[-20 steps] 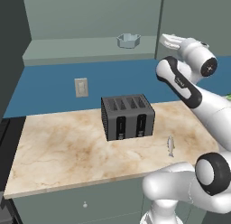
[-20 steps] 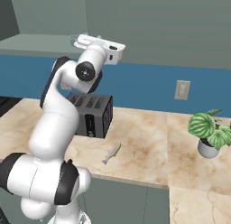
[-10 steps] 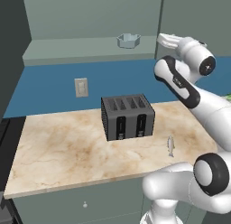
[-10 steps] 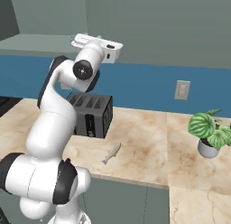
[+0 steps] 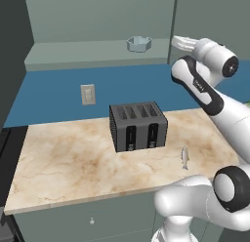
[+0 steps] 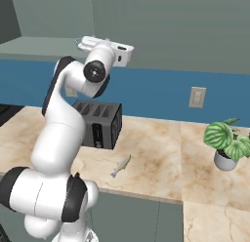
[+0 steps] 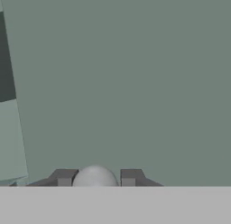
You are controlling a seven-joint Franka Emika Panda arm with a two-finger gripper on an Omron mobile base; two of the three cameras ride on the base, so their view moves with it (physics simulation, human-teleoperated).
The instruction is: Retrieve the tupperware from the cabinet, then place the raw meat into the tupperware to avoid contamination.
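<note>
The tupperware (image 5: 139, 43), a small pale octagonal container, sits on the open shelf of the cabinet (image 5: 210, 16). At the edge of the shut right-hand door, my gripper (image 5: 175, 40) (image 6: 79, 41) is held high. In the hand view the gripper (image 7: 98, 177) is shut on a round pale knob (image 7: 94, 179), with a dark fingertip on each side and the flat door (image 7: 135, 83) behind it. The raw meat, a slim silvery fish (image 5: 184, 158) (image 6: 120, 165), lies on the marble counter (image 5: 63, 163) to the right of the toaster.
A dark four-slot toaster (image 5: 138, 126) (image 6: 100, 123) stands mid-counter below the shelf. A potted plant (image 6: 227, 143) is on the counter's right end. A wall outlet (image 5: 88, 94) is mounted on the blue backsplash. The tupperware lies a short way left of my hand.
My hand has edged slightly up and in toward the cabinet door. The tupperware, fish and toaster have not moved.
</note>
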